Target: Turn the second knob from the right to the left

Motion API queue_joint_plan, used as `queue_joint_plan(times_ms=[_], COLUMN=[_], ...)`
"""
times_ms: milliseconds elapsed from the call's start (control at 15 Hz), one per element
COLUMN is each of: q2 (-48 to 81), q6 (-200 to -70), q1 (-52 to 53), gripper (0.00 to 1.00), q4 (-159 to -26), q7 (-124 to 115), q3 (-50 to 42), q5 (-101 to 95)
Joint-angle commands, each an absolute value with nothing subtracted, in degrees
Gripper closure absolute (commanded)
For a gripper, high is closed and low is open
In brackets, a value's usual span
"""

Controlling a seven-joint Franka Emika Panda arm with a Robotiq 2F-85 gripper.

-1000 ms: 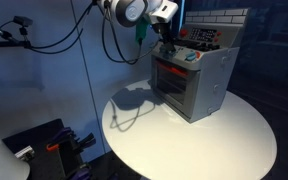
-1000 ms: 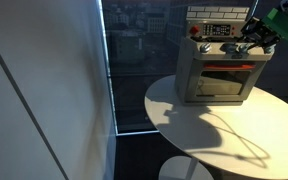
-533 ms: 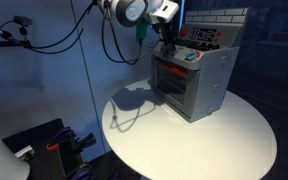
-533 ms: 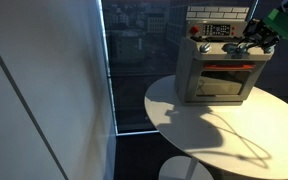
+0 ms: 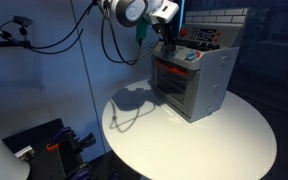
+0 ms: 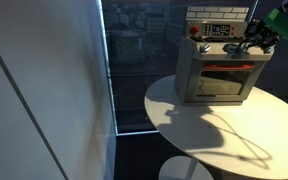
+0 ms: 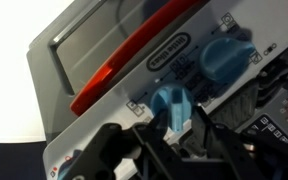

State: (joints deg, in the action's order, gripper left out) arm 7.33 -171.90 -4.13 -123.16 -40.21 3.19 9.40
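A grey toy oven (image 5: 196, 82) stands on a round white table, and it shows in both exterior views (image 6: 219, 68). Its control panel carries blue knobs. In the wrist view one blue knob (image 7: 171, 101) sits between my black fingers (image 7: 132, 138), which press on both of its sides. A second blue knob (image 7: 227, 58) lies further along the panel and is free. My gripper (image 7: 172, 126) is shut on the first knob. In the exterior views the gripper (image 5: 170, 42) (image 6: 249, 42) is against the oven's upper front panel.
The oven's red door handle (image 7: 134, 48) runs across below the panel. A red knob (image 6: 195, 30) is at the panel's far end. The white table (image 5: 184, 135) has its edge near a dark window wall (image 6: 134, 60). Black cables (image 5: 109, 40) hang from the arm.
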Motion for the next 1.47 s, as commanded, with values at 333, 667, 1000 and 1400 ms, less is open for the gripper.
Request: queue_joint_plan(times_ms=[333,667,1000,1400], q2=[6.34,5.68,5.33,4.82], q6=[-170.68,-169.89,-169.3,-168.13], q1=[-2.02,-0.66,0.43,1.48], gripper=[0.9,0.9,0.9,0.9], q4=[-123.31,-123.52,-123.46,-123.26], q7=[-46.37,-50.67,-53.99,-56.98], q3=[0.53,-1.53,-3.07,-4.61], q5=[1.79,-5.97,-12.25,-19.8])
